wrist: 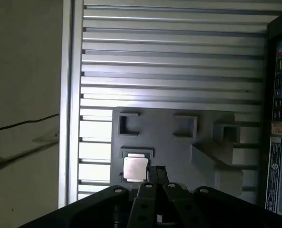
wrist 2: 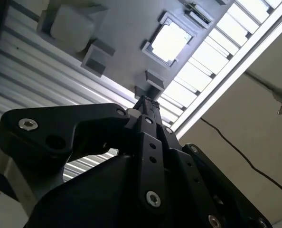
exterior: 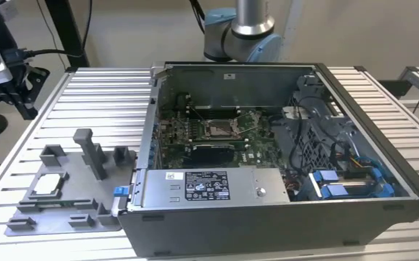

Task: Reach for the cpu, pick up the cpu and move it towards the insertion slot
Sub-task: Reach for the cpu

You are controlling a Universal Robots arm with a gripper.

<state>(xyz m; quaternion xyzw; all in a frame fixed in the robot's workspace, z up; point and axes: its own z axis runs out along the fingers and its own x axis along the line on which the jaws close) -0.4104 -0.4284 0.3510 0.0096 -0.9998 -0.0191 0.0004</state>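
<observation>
Pale square cpu (wrist: pixel 135 168) lies in grey plastic tray (wrist: pixel 179 152); black fingers (wrist 2: pixel 145 106) seemingly closed.

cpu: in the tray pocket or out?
In. The cpu lies flat inside its framed pocket on the grey tray, pale top up, in the exterior view.

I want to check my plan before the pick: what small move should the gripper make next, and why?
Probably slide the gripper sideways to centre it over the cpu. In the first wrist view the shut jaws point at the grey tray beside the cpu, which lies flat in its pocket, untouched.
</observation>
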